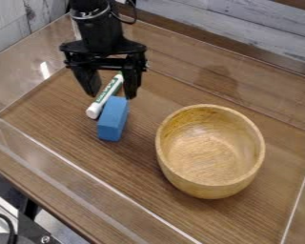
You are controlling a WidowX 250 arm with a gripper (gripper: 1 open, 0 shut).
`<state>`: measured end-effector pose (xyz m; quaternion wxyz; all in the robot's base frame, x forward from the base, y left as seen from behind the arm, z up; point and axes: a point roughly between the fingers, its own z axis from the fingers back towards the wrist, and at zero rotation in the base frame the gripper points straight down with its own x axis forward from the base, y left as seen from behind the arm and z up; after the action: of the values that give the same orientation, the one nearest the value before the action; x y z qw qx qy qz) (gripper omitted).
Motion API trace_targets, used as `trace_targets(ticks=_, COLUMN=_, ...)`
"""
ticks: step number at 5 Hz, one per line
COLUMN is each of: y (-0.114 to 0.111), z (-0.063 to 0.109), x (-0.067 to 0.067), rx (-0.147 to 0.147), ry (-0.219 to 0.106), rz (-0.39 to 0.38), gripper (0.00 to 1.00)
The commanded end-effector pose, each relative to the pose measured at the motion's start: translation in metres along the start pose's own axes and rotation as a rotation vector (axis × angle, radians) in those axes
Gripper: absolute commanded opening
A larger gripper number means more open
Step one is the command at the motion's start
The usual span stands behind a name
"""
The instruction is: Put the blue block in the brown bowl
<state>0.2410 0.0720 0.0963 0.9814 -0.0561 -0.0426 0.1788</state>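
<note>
Gripper (108, 91) hangs with jaws spread wide, straddling a white marker (104, 96) on the wooden table (66, 157). Blue block (111, 120) lies just beside the marker, at nine o'clock from the brown bowl (212, 150), near but apart.

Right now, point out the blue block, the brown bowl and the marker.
blue block (111, 120): camera view, middle of its top face.
brown bowl (251, 168): camera view, right rim.
marker (104, 96): camera view, white barrel.

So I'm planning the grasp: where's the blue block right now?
The block lies left of the bowl, touching the marker's near end, just in front of the open end effector.
</note>
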Motion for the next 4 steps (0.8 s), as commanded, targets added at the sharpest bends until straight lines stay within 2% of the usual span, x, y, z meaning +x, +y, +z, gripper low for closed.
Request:
trace_targets(ticks=1, y=0.0025, z=0.0073, x=0.0059, rx=-0.001, ry=-0.039, rz=0.011, gripper=1.0)
trace_targets(ticks=3, y=0.0029, z=0.0069, x=0.0064, rx=-0.004, ry=-0.049, rz=0.013, gripper=1.0)
trace_targets(ticks=4, y=0.0042, z=0.0005, x=0.0056, rx=-0.002, ry=-0.048, rz=0.012, gripper=1.0)
